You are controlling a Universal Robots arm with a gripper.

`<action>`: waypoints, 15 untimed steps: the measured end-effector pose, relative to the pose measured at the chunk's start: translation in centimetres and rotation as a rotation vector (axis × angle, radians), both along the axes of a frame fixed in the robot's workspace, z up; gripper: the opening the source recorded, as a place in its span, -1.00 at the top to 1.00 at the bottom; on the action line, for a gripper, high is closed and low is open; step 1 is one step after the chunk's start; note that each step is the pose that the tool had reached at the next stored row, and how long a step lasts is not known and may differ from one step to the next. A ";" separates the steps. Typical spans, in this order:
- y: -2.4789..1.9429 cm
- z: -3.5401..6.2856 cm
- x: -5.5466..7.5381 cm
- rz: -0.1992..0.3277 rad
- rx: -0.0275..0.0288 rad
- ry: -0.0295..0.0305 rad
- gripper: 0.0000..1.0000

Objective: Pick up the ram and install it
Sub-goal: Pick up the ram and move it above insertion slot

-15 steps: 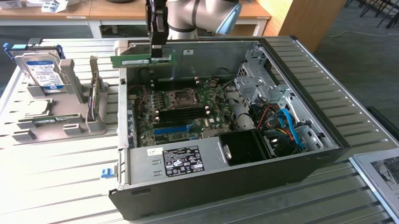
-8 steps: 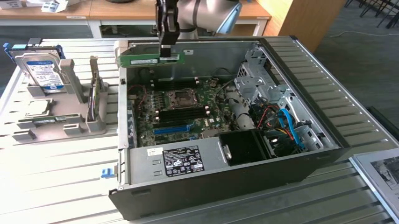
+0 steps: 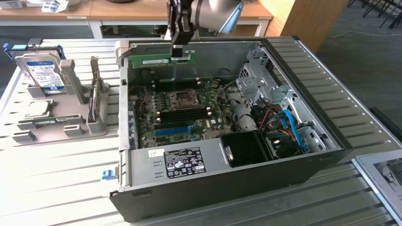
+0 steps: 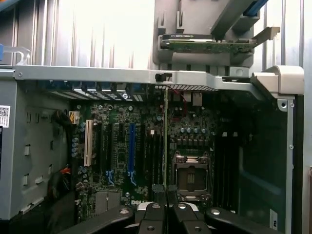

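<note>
The ram (image 3: pixel 157 60) is gripped on edge by the gripper (image 3: pixel 178 55), whose fingers are closed on its upper edge. It is held level above the open computer case (image 3: pixel 326 141), near the case's far wall and not yet seated. The motherboard (image 4: pixel 122 146) inside the case is seen directly beneath the ram.
</note>
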State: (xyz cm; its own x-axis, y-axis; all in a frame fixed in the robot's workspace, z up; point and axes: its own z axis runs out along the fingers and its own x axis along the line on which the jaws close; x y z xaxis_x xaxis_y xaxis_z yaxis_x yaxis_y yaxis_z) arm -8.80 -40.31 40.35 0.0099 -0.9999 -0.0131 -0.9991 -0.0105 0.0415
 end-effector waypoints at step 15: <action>0.00 0.00 3.5 0.000 0.0000 0.0000 0.76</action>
State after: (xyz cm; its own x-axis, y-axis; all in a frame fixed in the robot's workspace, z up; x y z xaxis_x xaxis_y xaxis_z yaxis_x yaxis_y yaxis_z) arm -5.27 -40.31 40.35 0.0100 -0.9999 -0.0131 -0.9991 -0.0106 0.0415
